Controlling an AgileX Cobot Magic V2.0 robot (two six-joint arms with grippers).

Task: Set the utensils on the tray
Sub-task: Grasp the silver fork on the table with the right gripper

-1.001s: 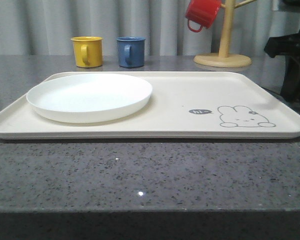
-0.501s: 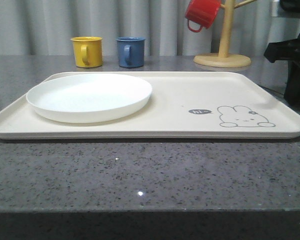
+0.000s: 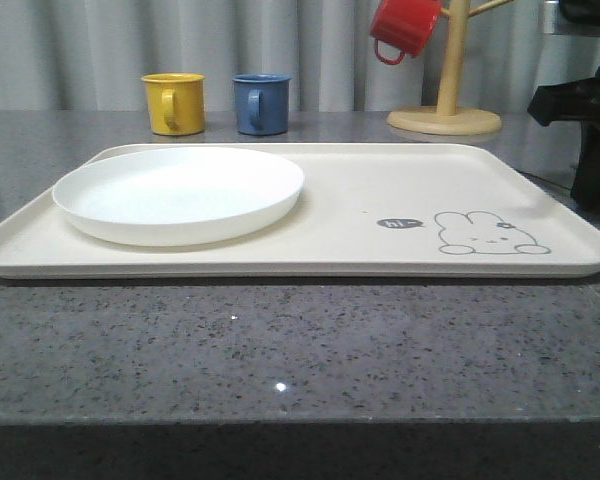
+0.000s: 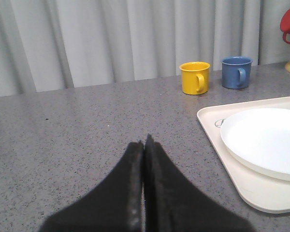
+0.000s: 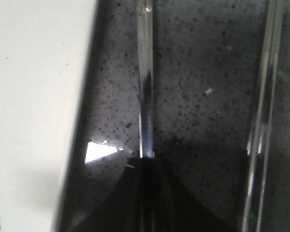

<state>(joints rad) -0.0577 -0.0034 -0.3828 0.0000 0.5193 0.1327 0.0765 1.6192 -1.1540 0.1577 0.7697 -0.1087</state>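
The right hand (image 5: 146,162) is clamping a slim metal utensil (image 5: 145,72) lying on the table (image 5: 198,72) beside the tray (image 5: 34,96), apparently gripping it for lifting across.

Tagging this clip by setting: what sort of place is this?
Likely a kitchen or dining counter mock-up: a speckled grey countertop, coloured mugs near a wooden mug tree, and a plate on a tray.

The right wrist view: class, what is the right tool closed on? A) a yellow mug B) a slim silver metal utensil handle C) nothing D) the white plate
B: the right tool pinches a slim silver utensil lying on the grey table beside the tray.
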